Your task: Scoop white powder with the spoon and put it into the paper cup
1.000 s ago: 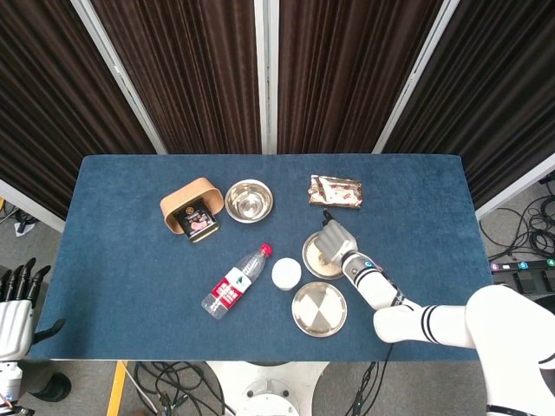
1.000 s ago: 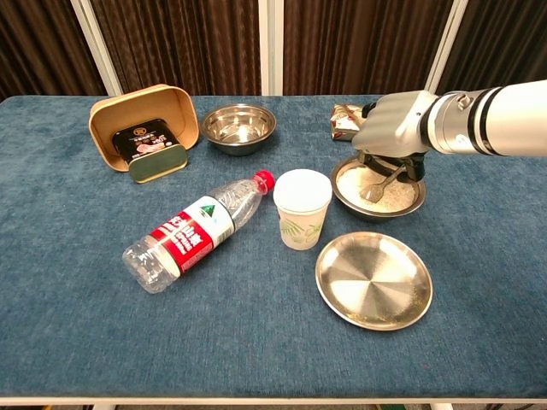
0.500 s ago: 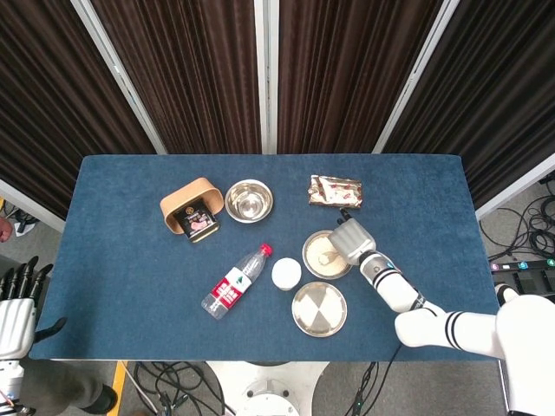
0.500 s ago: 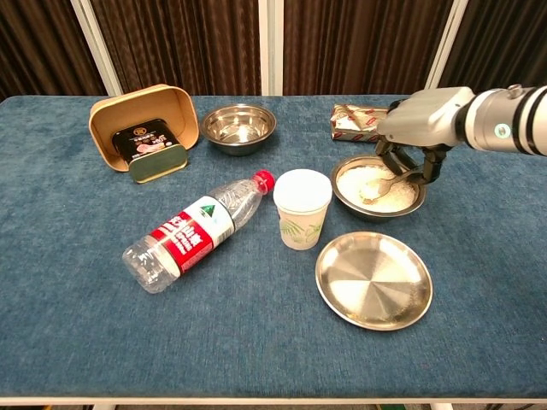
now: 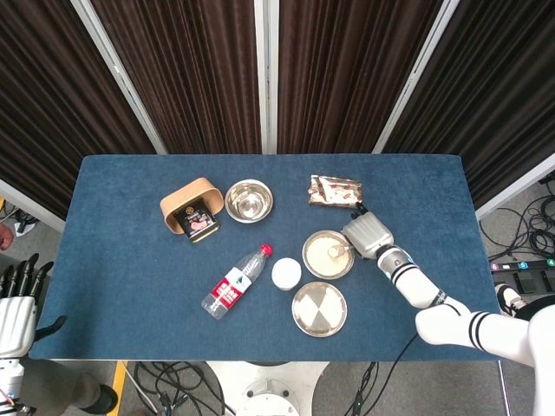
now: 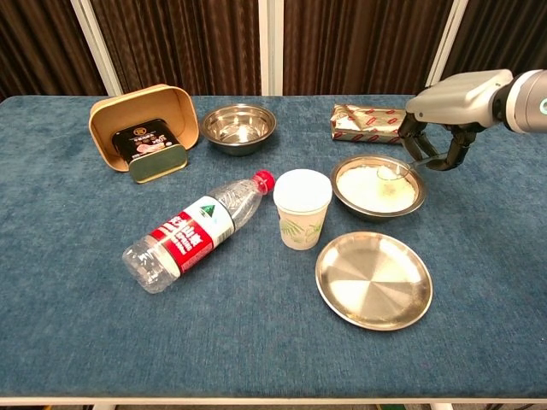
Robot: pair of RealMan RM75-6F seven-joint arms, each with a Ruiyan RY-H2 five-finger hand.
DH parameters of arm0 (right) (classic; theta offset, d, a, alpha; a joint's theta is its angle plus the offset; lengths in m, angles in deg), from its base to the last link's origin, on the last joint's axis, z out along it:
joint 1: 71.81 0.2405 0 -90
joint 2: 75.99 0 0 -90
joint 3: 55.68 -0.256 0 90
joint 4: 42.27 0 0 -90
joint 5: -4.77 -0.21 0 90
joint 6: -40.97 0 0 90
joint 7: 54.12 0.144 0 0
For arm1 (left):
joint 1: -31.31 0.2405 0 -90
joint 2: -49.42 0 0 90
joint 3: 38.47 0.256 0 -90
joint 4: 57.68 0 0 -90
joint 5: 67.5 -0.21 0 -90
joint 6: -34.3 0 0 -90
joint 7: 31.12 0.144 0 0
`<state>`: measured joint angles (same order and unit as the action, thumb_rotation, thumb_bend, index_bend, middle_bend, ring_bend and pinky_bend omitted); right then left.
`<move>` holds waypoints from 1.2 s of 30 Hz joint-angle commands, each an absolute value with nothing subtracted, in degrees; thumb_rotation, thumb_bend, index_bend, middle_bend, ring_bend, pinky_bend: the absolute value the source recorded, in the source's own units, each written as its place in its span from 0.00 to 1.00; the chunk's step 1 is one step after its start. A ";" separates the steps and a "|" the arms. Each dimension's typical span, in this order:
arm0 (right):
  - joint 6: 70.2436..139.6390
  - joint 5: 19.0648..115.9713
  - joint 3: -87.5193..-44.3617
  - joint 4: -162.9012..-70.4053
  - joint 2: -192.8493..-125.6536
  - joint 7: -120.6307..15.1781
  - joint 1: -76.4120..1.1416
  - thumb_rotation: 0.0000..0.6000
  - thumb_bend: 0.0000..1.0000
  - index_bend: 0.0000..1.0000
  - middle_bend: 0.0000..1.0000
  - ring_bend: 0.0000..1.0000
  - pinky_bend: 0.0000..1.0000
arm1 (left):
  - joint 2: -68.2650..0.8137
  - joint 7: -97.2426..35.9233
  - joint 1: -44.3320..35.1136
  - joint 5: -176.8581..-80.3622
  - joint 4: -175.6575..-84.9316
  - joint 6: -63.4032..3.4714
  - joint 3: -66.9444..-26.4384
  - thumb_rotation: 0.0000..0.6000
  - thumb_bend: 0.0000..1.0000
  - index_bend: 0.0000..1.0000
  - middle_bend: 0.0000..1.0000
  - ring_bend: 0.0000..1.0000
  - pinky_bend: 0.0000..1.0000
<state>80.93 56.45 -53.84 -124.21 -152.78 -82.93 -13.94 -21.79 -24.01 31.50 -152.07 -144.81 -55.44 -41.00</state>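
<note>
left hand (image 5: pixel 16 299): hangs off the table's left near corner, fingers straight and apart, holding nothing; parked clear of the work, I judge.
tan box (image 6: pixel 144 125): far left, tipped on its side with the opening toward the camera, a dark tin (image 6: pixel 155 150) lying in its mouth.
water bottle (image 6: pixel 196 230): on its side, red cap pointing at the paper cup, just left of it; not touching as far as I can tell.
empty steel bowl (image 6: pixel 239 126): far side, right of the tan box, nothing in it.
paper cup (image 6: pixel 302 207): upright and open-mouthed at table centre, just left of the powder bowl, so the carry across should be short; no powder visible inside.
flat steel plate (image 6: pixel 373 279): near side, right of the cup, below the powder bowl; bare.
powder bowl (image 6: pixel 378 186): holds the white powder (image 6: pixel 373 184), still in the bowl.
spoon (image 6: pixel 396 172): its bowl lies low at the right inner edge of the powder bowl, handle rising to the right into the fingers; apparently mid-scoop or just lifting.
foil packet (image 6: pixel 368 122): far side, behind the powder bowl.
right hand (image 6: pixel 446 120): over the bowl's right rim, fingers curled down pinching the spoon handle, which keeps the palm clear of the powder.
</note>
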 commanded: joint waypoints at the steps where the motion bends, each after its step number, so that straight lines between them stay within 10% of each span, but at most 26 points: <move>1: 79.85 57.22 -55.02 -126.58 -150.85 -81.89 -13.26 1.00 0.34 0.60 0.56 0.20 0.02 | -21.86 -23.86 31.75 -152.22 -144.82 -55.79 -40.82 1.00 0.14 0.18 0.12 0.06 0.00; 21: 74.28 56.81 -57.26 -136.96 -147.34 -86.19 -2.89 1.00 0.34 0.60 0.56 0.21 0.01 | -21.78 -24.46 31.77 -151.83 -144.81 -55.81 -41.07 1.00 0.14 0.18 0.12 0.06 0.00; 36: 91.14 58.07 -48.98 -138.45 -155.31 -116.45 2.10 1.00 0.33 0.60 0.56 0.21 0.00 | -23.05 -26.60 32.14 -151.89 -142.56 -55.99 -40.91 1.00 0.14 0.18 0.12 0.06 0.00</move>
<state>87.18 56.60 -51.04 -137.60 -153.20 -110.64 1.09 -23.01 -26.56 32.14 -151.90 -142.59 -56.01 -40.89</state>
